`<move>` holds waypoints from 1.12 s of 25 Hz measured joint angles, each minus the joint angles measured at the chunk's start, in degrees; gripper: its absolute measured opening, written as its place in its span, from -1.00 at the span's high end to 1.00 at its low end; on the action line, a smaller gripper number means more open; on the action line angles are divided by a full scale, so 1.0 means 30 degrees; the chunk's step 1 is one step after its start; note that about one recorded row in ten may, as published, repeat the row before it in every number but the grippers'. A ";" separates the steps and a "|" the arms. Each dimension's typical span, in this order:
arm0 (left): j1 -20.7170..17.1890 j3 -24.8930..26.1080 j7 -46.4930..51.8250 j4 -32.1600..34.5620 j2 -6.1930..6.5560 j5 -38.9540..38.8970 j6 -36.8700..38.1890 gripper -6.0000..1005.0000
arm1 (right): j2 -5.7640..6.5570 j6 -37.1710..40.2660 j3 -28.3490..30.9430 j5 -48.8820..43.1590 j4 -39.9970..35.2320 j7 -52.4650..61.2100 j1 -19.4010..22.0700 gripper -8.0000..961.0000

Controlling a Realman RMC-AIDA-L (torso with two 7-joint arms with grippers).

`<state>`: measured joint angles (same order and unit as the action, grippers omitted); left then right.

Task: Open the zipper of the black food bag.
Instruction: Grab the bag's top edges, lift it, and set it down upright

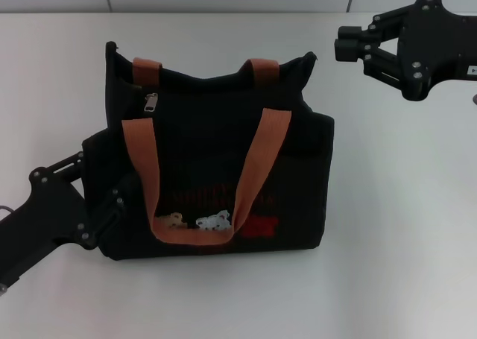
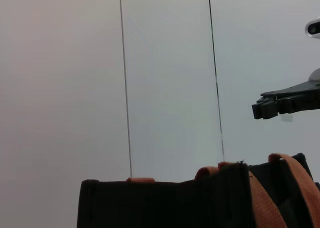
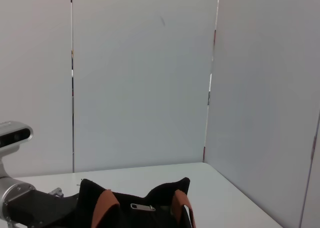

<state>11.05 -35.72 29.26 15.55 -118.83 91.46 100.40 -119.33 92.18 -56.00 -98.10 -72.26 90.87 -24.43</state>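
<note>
Centrally placed on a white surface [image 1: 387, 205]: black food bag [image 1: 216, 182], boxy, upright, front with red print and small cartoon figures turned toward the camera. Two orange-brown handles [image 1: 261, 153], the nearer one drooped down over the front face, the farther one showing as two stubs at the back edge. Silver pull tab [image 1: 151, 102] of the zipper [image 1: 223, 82] hanging at the bag's left end, just under the sagging top edge; whether the zip line is closed along its full run cannot be told. Left tool [image 1: 112, 205] low at the bag's left side, pressed against or just beside the fabric, finger state impossible to tell because the bag hides the tips. Right tool [image 1: 350, 47] raised above the surface, off the bag's upper right corner and apart from it, fingers drawn narrow with nothing between them. Likely step: bracing the bag on the left while readying the right arm for the pull tab, no grasp made yet. Next move probably calls for crossing the bag top to reach the tab at the far end, pinching that small metal piece, then drawing it along the top edge.
</note>
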 joint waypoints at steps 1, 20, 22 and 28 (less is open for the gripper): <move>0.0010 0.0003 0.0000 0.0000 0.0000 -0.0003 0.0006 0.18 | -0.0002 0.0003 0.0002 0.0003 -0.0001 0.0000 0.0000 0.76; 0.0034 0.0027 0.0019 0.0000 0.0061 -0.0023 0.0490 0.45 | -0.0007 0.0006 0.0036 0.0007 -0.0023 0.0000 0.0000 0.74; 0.0001 0.0052 0.0014 0.0003 0.0060 -0.0021 0.0580 0.48 | -0.0007 0.0006 0.0037 0.0006 -0.0022 0.0000 0.0000 0.74; -0.0088 0.0100 0.0043 0.0175 0.0061 -0.0018 0.1224 0.59 | -0.0007 0.0024 0.0037 0.0013 -0.0022 0.0000 0.0021 0.74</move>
<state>10.79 -35.42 29.39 16.08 -118.65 91.41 104.08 -119.36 92.25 -55.89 -98.06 -72.33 90.87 -24.37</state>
